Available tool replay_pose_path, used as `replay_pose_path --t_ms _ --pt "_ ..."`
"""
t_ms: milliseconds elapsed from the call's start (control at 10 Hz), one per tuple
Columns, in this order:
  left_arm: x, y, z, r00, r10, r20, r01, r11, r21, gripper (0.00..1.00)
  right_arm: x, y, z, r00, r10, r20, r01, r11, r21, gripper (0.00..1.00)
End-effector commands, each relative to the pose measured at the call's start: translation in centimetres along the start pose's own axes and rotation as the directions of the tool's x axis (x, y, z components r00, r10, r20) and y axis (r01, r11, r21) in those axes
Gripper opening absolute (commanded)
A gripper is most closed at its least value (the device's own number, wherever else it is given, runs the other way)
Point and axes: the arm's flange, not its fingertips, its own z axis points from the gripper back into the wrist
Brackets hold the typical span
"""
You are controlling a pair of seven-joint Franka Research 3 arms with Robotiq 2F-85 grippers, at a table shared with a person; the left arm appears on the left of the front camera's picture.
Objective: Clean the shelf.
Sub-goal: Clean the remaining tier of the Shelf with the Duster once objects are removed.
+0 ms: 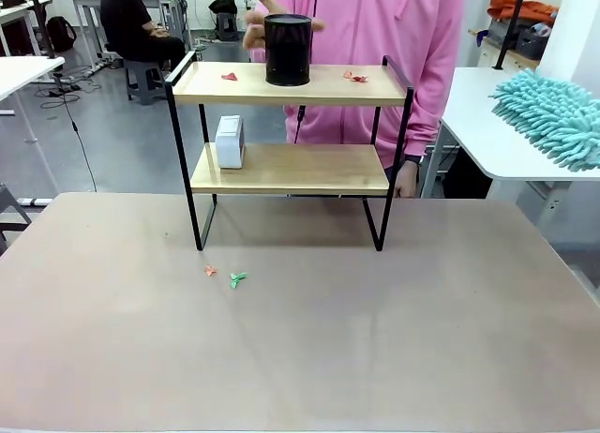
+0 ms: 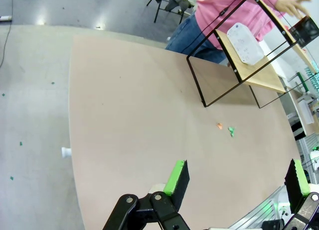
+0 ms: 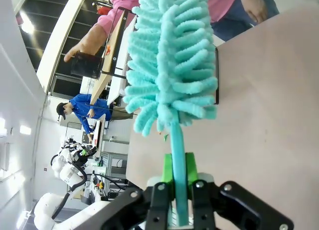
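Observation:
The shelf stands at the table's far middle, its lower board also in the left wrist view. On its top board stands a black canister, with a person's hand at its rim and red paper scraps on either side. A white box stands on the lower board. My right gripper is shut on the handle of a turquoise fluffy duster, whose head hangs at the right edge, apart from the shelf. My left gripper is open over the table, holding nothing.
A red scrap and a green scrap lie on the brown table in front of the shelf's left leg. A person in pink stands right behind the shelf. A white side table sits at the right.

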Motion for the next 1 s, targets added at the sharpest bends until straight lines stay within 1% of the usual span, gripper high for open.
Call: replay_pose_path --t_ms 0,400,500,600,700,800,900 --pt "0.2 -0.1 0.0 1.0 -0.019 0.02 0.019 1.0 -0.016 1.0 0.0 0.0 0.1 1.0 0.02 -0.007 -0.02 1.0 0.004 0.0" --pt "0.2 -0.1 0.0 1.0 -0.019 0.02 0.019 1.0 -0.016 1.0 0.0 0.0 0.1 1.0 0.02 -0.007 -0.02 1.0 0.004 0.0" --pt "0.2 -0.1 0.0 1.0 -0.019 0.02 0.019 1.0 -0.016 1.0 0.0 0.0 0.0 1.0 0.0 0.0 0.0 1.0 0.0 0.13" --pt "0.2 -0.1 0.0 1.0 -0.019 0.02 0.019 1.0 -0.016 1.0 1.4 2.7 -0.6 0.999 0.028 0.015 -0.028 0.999 -0.016 0.13" --pt "0.2 -0.1 0.0 1.0 -0.019 0.02 0.019 1.0 -0.016 1.0 2.9 6.4 -1.3 0.996 0.074 0.048 -0.074 0.997 -0.018 0.13" --pt "0.2 -0.1 0.0 1.0 -0.019 0.02 0.019 1.0 -0.016 1.0 3.8 10.6 -2.7 0.991 0.11 0.08 -0.107 0.993 -0.045 0.13" --pt "0.2 -0.1 0.0 1.0 -0.019 0.02 0.019 1.0 -0.016 1.0 3.7 14.6 -5.2 0.983 0.166 0.083 -0.159 0.984 -0.081 0.13"
